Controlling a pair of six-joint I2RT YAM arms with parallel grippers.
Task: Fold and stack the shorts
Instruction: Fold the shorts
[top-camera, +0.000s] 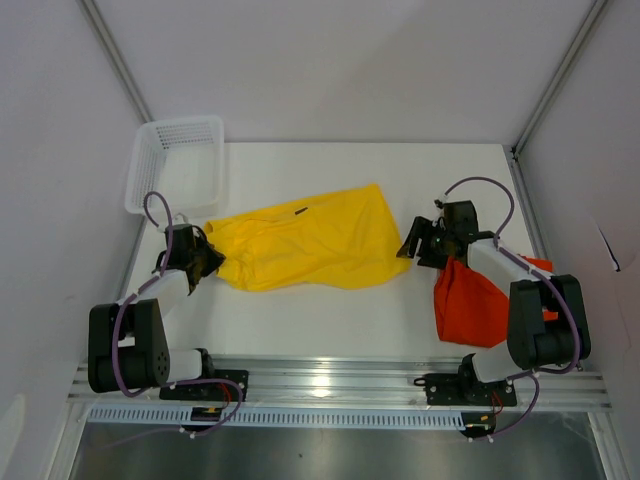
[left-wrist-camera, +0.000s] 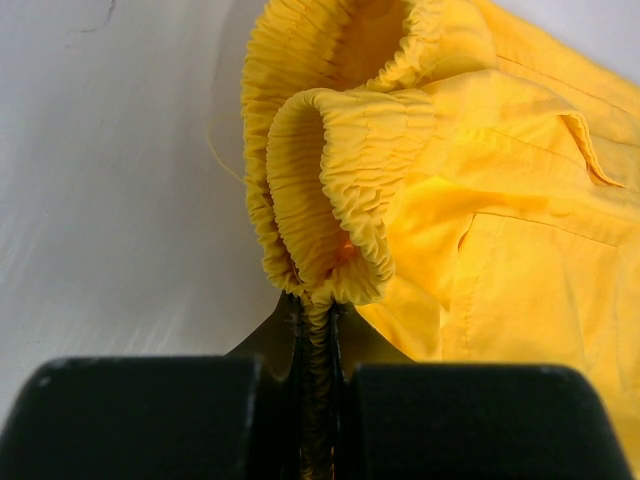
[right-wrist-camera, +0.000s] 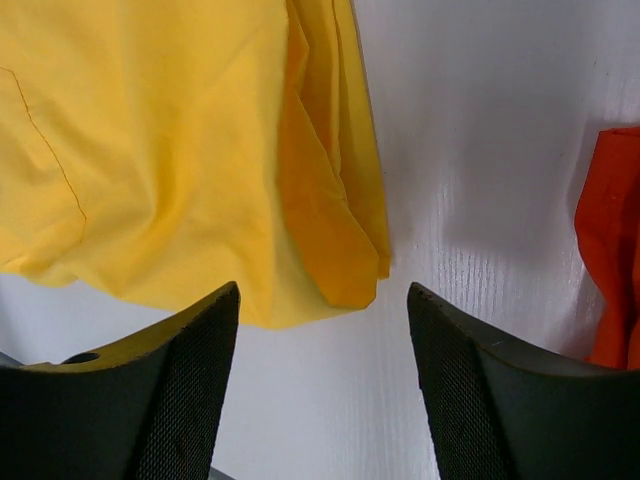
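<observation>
The yellow shorts lie spread across the middle of the table, waistband to the left. My left gripper is shut on the gathered elastic waistband, which is pinched between its jaws. My right gripper hangs open at the yellow shorts' right hem, with a corner of it between its fingers. The orange-red shorts lie bunched at the right, partly under my right arm, and show at the edge of the right wrist view.
A white mesh basket stands at the table's back left corner, close behind my left arm. The white table ends at a metal rail near the arm bases. Frame posts rise at both back corners.
</observation>
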